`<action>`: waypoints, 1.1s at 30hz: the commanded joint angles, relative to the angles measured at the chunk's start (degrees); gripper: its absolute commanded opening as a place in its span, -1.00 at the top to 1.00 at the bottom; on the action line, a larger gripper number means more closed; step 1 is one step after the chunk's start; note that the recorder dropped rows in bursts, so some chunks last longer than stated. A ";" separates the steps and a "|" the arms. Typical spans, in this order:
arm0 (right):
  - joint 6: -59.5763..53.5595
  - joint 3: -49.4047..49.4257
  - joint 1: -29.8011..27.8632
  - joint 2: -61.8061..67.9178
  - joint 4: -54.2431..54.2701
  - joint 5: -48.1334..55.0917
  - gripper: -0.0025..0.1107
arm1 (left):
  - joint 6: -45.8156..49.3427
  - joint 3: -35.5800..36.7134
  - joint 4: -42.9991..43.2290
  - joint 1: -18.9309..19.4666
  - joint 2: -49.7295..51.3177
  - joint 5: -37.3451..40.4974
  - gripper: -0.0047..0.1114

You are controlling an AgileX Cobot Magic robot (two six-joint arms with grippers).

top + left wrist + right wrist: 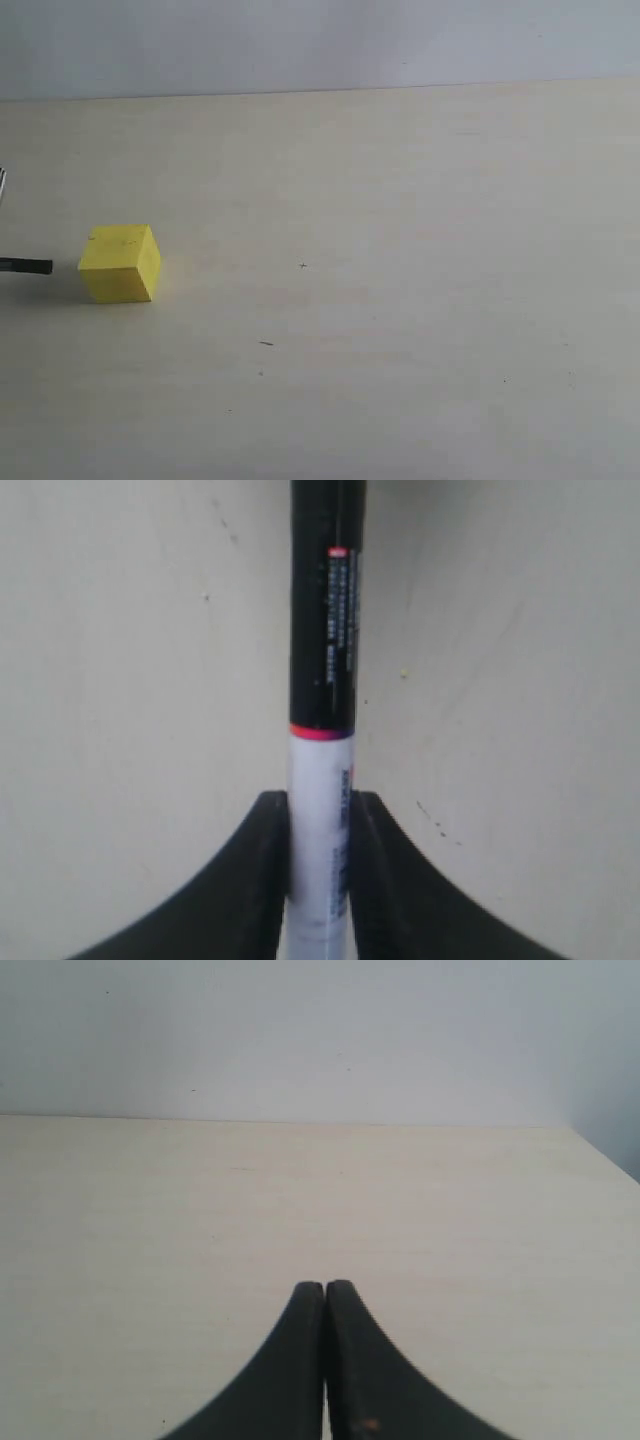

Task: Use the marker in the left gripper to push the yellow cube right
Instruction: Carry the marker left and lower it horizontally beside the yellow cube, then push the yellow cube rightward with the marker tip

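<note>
The left gripper was clenched on the white barrel of the marker, its black end reaching out past the fingers. In the exterior view the marker's tip lay just left of the yellow cube, seemingly short of touching, though shadow blurred that gap. The cube sat far left on the table, so the rightward push looked not yet begun. The right gripper was closed on nothing.

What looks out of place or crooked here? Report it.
Nothing stands out. The marker sits straight in the left gripper, its tip just short of the yellow cube, which rests flat on the table. The right gripper is shut and empty.
</note>
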 commanded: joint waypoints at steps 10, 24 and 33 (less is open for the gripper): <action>-0.29 0.30 -0.32 -0.36 0.15 -0.70 0.96 | -4.01 0.07 -3.33 -11.95 0.76 -1.75 0.92; -0.29 0.30 -0.32 -0.36 0.15 -0.70 0.96 | -7.43 0.07 -2.48 -22.67 1.34 -6.43 0.92; -0.29 0.30 -0.32 -0.36 0.15 -0.84 0.96 | -7.43 0.07 -2.47 -18.61 1.34 -2.23 0.92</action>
